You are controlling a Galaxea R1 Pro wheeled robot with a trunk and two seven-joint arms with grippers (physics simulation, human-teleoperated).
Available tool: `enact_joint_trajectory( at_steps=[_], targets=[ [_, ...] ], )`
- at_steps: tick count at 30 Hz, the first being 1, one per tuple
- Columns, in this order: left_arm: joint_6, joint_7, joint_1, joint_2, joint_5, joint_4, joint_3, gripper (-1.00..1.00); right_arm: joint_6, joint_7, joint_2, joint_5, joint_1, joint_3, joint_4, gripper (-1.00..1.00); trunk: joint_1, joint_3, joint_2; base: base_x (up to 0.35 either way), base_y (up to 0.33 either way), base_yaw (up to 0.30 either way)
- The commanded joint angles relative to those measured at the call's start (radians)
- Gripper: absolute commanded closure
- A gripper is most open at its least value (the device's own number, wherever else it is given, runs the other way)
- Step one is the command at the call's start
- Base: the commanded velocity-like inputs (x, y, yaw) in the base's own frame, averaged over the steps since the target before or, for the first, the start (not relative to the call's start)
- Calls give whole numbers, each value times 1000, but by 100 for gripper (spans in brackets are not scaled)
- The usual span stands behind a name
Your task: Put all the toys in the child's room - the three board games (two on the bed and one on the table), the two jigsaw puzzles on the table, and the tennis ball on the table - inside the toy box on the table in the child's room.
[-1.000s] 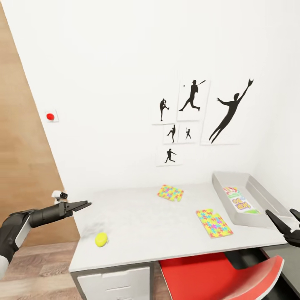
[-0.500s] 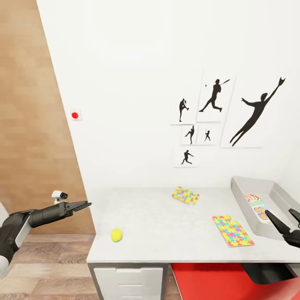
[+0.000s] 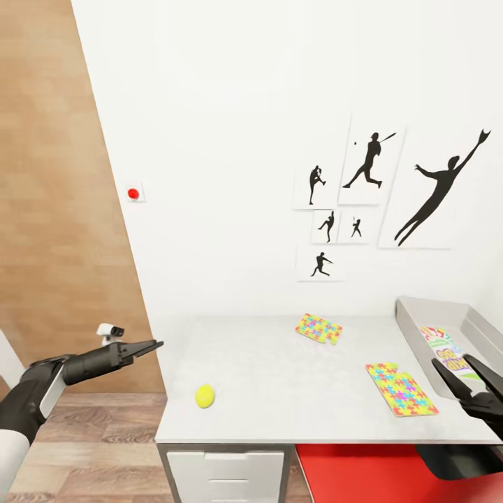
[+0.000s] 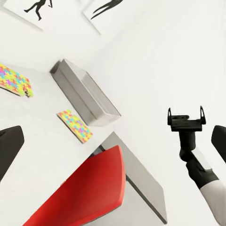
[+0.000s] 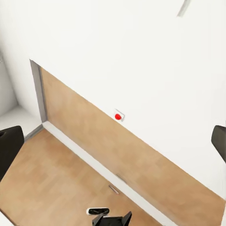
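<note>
Head view: the left jaws (image 3: 143,347) are wide open and empty; the right jaws (image 3: 464,377) are spread wide, holding nothing. The tennis ball (image 3: 205,396) sits near the bench (image 3: 279,377) front edge, just beyond and below the left jaws. A careless nudge could roll it off. Both jigsaw puzzles (image 3: 401,379) (image 3: 318,327) lie flat, hard to pinch, one close before the right jaws, beside the toy box (image 3: 419,309), which holds one board game (image 3: 445,348).

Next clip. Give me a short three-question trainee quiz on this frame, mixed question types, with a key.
1. True or false: the tennis ball lies inside the toy box.
2. How many jigsaw puzzles lie on the table?
3. What already sits in the toy box? A) a board game B) a red cup C) a book

Key: 1. False, it lies on the table near the left gripper. 2. Two. 3. A.
</note>
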Motion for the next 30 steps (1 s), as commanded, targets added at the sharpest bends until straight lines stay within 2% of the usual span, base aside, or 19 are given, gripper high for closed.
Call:
enact_joint_trajectory(
  at_steps=[1, 14, 20, 30],
  targets=[
    [9, -3, -1, -1, 0, 0, 0, -100, 2, 9, 2, 7, -1, -6, 1, -100, 0, -1, -1, 0, 39, 0],
    [2, -3, -2, -10, -1, -2, 2, -100, -8, 80, 11, 22, -2, -8, 5, -100, 0, -1, -1, 0, 90, 0],
    [2, -4, -2, -9, -1, -2, 3, -100, -13, 78, 12, 24, -2, 16, 5, -100, 0, -1, -1, 0, 94, 0],
    [2, -5, -2, -9, -1, -2, 5, -100, -14, 35, 13, 37, -2, 24, 3, -100, 0, -1, -1, 0, 122, 0]
  ],
)
